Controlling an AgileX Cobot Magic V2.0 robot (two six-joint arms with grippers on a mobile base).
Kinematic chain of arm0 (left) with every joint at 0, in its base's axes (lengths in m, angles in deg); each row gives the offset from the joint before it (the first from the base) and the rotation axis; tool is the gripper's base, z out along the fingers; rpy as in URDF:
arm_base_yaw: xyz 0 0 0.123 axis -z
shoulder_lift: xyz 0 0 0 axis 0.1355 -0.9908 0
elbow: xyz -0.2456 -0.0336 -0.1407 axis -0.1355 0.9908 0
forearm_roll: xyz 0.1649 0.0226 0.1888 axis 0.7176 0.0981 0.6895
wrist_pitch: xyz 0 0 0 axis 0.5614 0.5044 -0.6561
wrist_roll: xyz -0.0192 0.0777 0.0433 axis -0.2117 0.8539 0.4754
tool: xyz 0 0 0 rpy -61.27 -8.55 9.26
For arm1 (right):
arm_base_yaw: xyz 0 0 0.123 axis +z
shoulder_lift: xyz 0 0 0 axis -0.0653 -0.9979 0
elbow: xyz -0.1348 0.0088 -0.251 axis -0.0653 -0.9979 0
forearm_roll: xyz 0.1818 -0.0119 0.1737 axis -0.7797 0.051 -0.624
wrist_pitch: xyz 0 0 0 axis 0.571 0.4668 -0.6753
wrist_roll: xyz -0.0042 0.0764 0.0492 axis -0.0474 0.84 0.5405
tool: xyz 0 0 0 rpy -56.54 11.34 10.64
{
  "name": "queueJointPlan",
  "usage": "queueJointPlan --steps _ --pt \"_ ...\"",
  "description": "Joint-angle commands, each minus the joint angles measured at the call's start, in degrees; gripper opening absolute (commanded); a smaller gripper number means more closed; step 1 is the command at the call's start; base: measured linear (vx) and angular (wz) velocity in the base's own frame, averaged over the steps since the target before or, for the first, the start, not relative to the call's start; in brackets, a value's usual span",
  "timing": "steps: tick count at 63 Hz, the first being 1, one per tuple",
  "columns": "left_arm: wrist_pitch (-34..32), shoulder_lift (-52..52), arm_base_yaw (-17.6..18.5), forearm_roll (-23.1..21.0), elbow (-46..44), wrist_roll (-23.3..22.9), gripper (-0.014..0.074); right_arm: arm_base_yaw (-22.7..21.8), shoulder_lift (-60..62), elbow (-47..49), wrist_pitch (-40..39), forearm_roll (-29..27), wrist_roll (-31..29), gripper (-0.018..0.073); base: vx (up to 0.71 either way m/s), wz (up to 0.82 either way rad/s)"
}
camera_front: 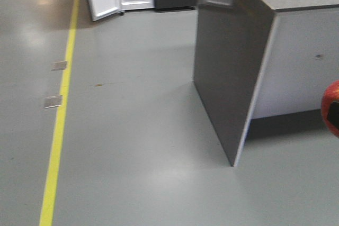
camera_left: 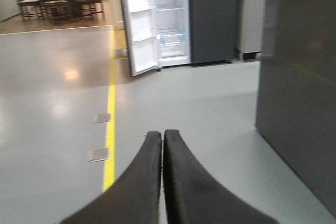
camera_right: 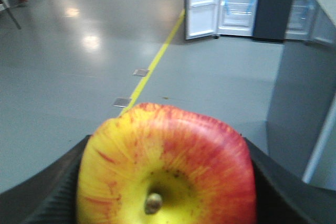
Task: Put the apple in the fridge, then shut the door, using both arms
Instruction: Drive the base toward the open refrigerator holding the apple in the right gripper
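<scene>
Apple (camera_right: 168, 166) held, open fridge (camera_left: 173, 19) well ahead
Left gripper (camera_left: 163, 135) is pressed shut and empty; the door (camera_left: 139, 24) stands wide; the counter (camera_front: 233, 67) flanks the path; right gripper (camera_right: 167, 145) clamps the apple. Best a steady squeeze and a wide berth round the counter corner.

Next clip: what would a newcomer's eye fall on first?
The red-and-yellow apple, gripped in the right claw, fills the right wrist view. Across the grey floor stands the fridge, its door wide open near a yellow line. The left claw is shut, empty.
</scene>
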Motion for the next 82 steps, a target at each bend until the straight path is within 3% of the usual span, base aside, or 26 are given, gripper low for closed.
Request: queueJointPlan --steps 1,35,45,82 --pt "-4.0 0.8 0.3 -0.5 1.2 -0.1 -0.0006 -0.1 -0.2 1.4 -3.5 -2.4 -0.6 -0.0006 0.12 0.49" --pt "-4.0 0.8 0.2 -0.5 1.2 -0.1 -0.0006 -0.1 -0.2 1.4 -3.5 -2.4 -0.6 -0.0006 0.14 0.54" --pt "-4.0 0.8 2.5 -0.5 1.2 -0.1 -0.0006 -0.1 -0.2 1.4 -3.5 -2.4 -0.6 -0.0006 0.16 0.42" --pt "-4.0 0.8 3.0 -0.5 1.2 -0.1 -0.0006 -0.1 -0.2 1.4 -3.5 -2.4 -0.6 -0.0006 0.20 0.10"
